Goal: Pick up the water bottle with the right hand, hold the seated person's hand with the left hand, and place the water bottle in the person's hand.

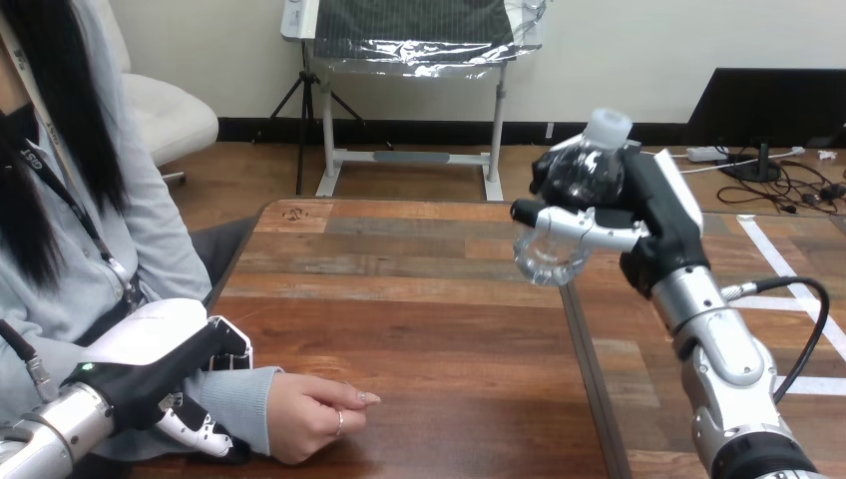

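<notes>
Water bottle [589, 170] gripped aloft by the right hand [660, 212] fingers, over the bench [429, 299] at two o'clock. Left hand [165, 364] fingers curl round the person's wrist [244, 401] at seven o'clock. Placing it in the person's hand [317, 414] remains.

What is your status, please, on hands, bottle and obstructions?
Right hand shut on water bottle, raised above table. Left hand curled round person's wrist. Person's hand loosely closed on table. Nothing in the way.
</notes>
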`<action>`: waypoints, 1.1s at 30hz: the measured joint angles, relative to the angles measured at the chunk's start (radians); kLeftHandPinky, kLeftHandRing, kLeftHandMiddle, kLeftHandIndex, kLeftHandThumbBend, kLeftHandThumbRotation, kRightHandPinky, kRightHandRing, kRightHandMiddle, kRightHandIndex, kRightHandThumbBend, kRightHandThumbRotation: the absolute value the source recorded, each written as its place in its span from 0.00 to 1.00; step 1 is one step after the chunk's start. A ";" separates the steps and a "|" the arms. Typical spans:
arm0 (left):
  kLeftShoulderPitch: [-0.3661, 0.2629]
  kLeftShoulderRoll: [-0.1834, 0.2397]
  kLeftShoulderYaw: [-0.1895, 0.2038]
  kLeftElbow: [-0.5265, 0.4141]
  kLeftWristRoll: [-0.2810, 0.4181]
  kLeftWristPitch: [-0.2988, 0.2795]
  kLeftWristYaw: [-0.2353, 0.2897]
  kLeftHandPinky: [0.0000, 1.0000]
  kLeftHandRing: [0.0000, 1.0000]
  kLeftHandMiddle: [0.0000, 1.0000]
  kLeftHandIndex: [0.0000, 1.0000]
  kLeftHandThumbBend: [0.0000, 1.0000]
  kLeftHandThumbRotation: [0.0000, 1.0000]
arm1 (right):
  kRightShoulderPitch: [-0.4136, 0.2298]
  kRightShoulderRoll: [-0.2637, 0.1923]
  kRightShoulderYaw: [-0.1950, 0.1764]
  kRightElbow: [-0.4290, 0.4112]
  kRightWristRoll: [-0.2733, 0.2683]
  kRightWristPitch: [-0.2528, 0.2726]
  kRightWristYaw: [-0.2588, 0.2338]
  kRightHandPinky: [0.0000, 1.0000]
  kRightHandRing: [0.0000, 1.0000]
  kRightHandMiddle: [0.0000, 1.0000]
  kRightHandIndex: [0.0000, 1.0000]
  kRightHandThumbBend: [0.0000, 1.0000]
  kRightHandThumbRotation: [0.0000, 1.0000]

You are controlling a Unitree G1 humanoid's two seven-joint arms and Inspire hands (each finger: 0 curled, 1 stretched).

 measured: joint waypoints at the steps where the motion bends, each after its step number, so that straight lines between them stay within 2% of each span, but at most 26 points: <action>1: 0.000 0.000 0.000 0.000 0.000 0.000 0.000 0.19 0.24 0.30 0.30 0.80 0.00 | 0.000 0.001 0.000 0.004 -0.002 0.000 0.000 0.36 0.42 0.49 0.46 0.75 0.00; 21: 0.000 0.000 0.000 -0.042 0.009 0.007 -0.002 0.18 0.24 0.31 0.30 0.82 0.00 | 0.000 0.015 0.008 0.086 -0.034 0.000 -0.009 0.35 0.41 0.48 0.46 0.78 0.00; 33: -0.002 0.000 0.000 -0.102 0.007 0.031 -0.040 0.19 0.24 0.31 0.30 0.86 0.00 | -0.001 0.040 0.019 0.115 -0.073 0.006 -0.020 0.33 0.39 0.47 0.46 0.80 0.00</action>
